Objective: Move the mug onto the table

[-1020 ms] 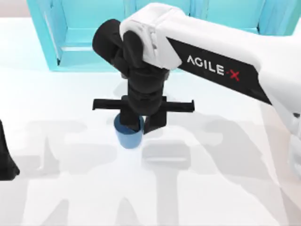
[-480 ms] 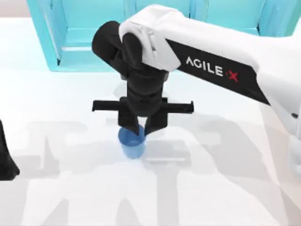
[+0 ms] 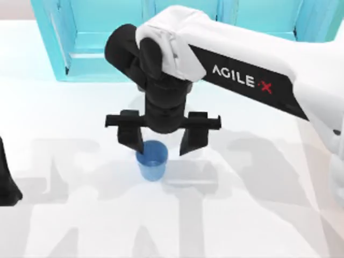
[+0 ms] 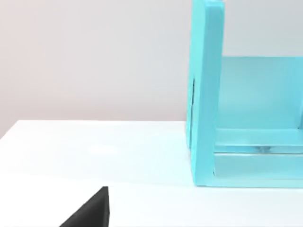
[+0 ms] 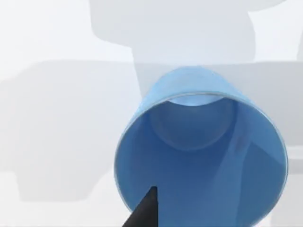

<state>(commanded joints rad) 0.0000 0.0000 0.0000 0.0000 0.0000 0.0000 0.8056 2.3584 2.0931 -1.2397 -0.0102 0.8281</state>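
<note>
Right end effector (image 3: 163,141), centre frame: fingers now spread off your mug (image 3: 152,159), standing released on the counter (image 3: 80,215); placement looks complete.

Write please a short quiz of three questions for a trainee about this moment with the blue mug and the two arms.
1. True or false: the mug stands upright on the table.
2. The right end effector is: A) shut on the mug, B) open above the mug, C) inside the turquoise shelf unit.
3. Fill in: the left arm is parked at the table's ____ edge.

Key: 1 true; 2 B; 3 left.
</note>
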